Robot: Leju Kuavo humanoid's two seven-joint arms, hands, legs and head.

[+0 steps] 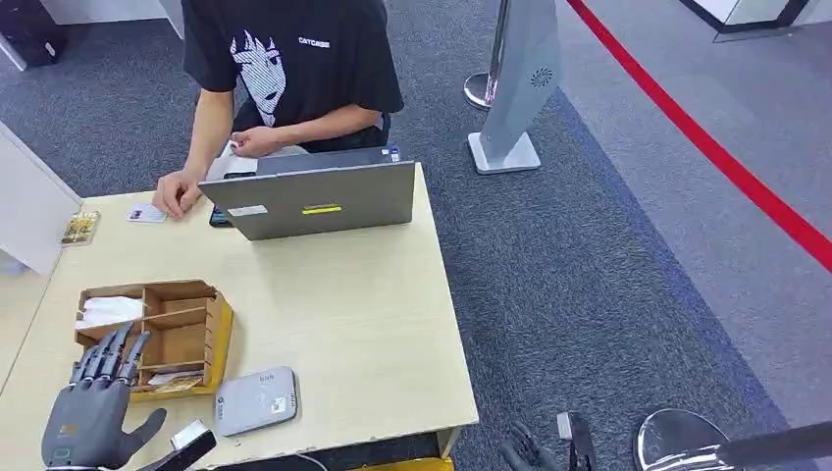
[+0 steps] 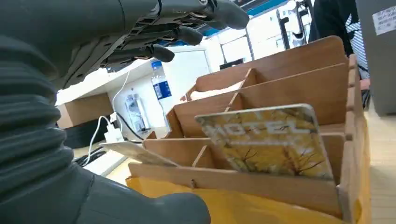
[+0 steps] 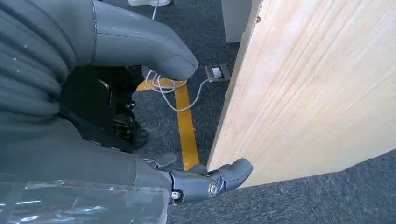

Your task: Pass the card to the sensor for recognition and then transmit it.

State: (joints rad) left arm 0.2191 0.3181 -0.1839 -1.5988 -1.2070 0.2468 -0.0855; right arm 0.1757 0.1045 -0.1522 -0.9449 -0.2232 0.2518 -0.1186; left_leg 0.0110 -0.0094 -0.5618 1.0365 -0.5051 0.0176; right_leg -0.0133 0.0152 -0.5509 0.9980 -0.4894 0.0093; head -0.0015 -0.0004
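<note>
A yellow hotel card [image 2: 268,140] leans in the near compartment of a wooden organizer [image 1: 162,334]; in the head view the card [image 1: 175,380] shows at the box's front. My left hand [image 1: 98,407] hovers open just in front of the box, fingers spread toward it and holding nothing; in the left wrist view its fingers [image 2: 177,35] reach above the card. The grey card sensor [image 1: 255,400] lies flat on the table, right of that hand. My right hand [image 1: 535,451] hangs open beside the table's front right corner. A white card [image 1: 145,213] lies by a person's hand [image 1: 177,191].
A person in a black T-shirt [image 1: 289,59] sits behind a grey laptop [image 1: 319,199] at the far side of the table [image 1: 363,324]. White paper [image 1: 106,311] fills a back compartment. A white stand [image 1: 515,88] and red barrier belt [image 1: 726,162] are to the right.
</note>
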